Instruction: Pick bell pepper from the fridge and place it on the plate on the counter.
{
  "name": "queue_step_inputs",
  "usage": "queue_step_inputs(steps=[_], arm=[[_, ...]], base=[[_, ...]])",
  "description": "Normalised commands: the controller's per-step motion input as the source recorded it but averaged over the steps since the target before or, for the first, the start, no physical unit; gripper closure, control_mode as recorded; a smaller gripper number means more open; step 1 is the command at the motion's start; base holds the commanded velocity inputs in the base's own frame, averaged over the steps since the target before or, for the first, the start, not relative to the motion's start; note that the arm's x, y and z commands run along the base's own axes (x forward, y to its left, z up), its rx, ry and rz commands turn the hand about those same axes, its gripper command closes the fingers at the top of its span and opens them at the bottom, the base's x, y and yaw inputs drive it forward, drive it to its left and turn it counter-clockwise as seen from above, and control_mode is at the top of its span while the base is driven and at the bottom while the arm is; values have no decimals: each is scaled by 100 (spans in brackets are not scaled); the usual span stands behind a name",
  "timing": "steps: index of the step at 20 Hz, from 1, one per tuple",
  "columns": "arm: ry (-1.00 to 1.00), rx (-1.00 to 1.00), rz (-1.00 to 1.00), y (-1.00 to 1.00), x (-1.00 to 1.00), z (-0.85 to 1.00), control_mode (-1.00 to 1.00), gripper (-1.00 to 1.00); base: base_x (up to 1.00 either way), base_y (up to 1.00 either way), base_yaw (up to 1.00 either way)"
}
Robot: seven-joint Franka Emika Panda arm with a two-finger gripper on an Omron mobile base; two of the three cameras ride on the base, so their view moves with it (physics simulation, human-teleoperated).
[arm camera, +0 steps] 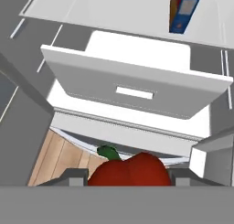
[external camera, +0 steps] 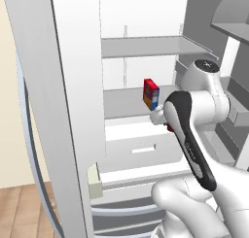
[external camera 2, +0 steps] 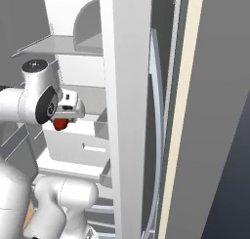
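- While the gripper (arm camera: 129, 181) hangs in front of the open fridge (external camera: 146, 47), it's clamped on the bell pepper (arm camera: 130, 171), red with a green stem.
- Pepper sits between the fingers, out past the white drawer (arm camera: 132, 88).
- Carton (external camera: 151, 93) stands on the shelf behind.
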Motion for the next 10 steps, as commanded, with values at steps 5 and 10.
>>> queue_step_inputs(steps=[5,10], arm=[[2,-1,0,0,-78,31,-100,100],[7,0,-4,-2,-41,51,-100,100]], base=[[0,0,0],[0,0,0]])
